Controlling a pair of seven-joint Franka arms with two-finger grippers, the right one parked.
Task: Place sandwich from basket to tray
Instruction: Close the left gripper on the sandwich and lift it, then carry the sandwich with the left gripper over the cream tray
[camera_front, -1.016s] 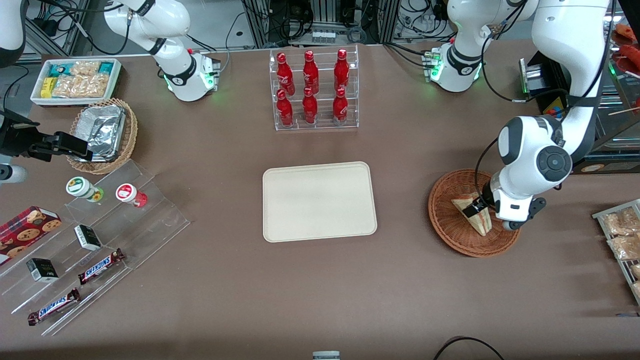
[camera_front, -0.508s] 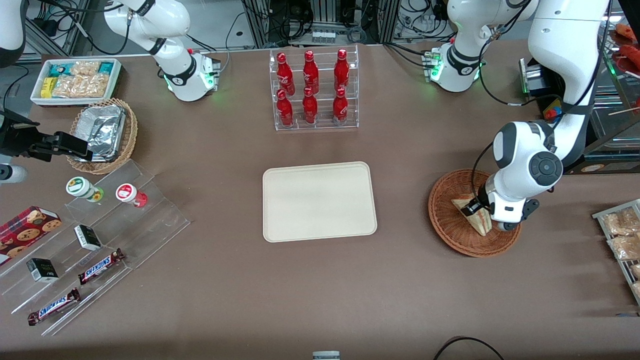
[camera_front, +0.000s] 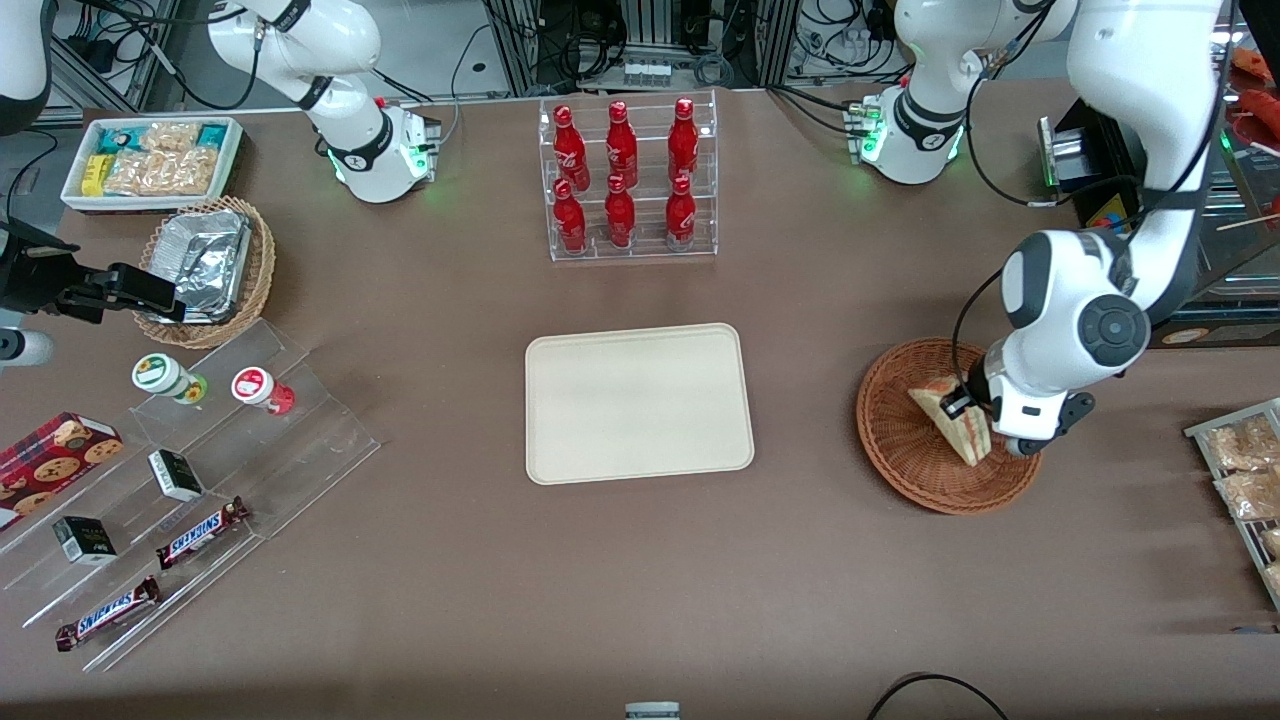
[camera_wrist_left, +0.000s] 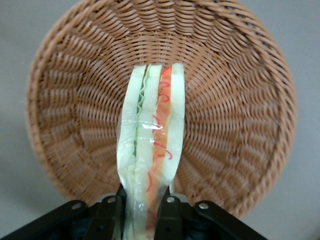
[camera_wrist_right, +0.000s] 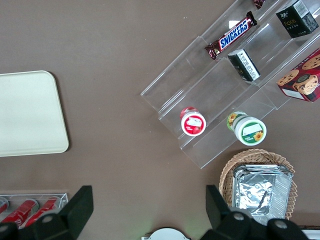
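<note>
**Tool clamped on sandwich in basket**

Tool (camera_wrist_left: 140, 212) grips the sandwich (camera_wrist_left: 150, 150), one finger (camera_wrist_left: 107, 212) pressed on each bread face, the wedge standing edge-on with its green and red filling showing. From the wrist camera the sandwich looks still set on the basket (camera_wrist_left: 240, 115) floor, a little off the bowl's middle. In the front view the sandwich (camera_front: 950, 420) stands in the basket (camera_front: 900, 450), the tool (camera_front: 965, 410) beside it under the white wrist.

Across the front view from left to right, a brown matte bench (camera_front: 640, 580) carries everything. At the parked arm's end sit a white bin of snacks (camera_front: 150, 160), a tan basket with a foil container (camera_front: 205, 265), and clear stepped shelves (camera_front: 200, 480) bearing two small cups, dark boxes, a cookie box and two Snickers bars. Near the bench's middle lies the tray (camera_front: 640, 405), bare, well apart from the basket. Farther from the camera than the tray stands a clear rack of red bottles (camera_front: 625, 180). At the working arm's end a wire rack of bagged snacks (camera_front: 1240, 470) reaches the edge. Above the bench edge, cables, metal frames and the arm bases with green lights fill the room.
</note>
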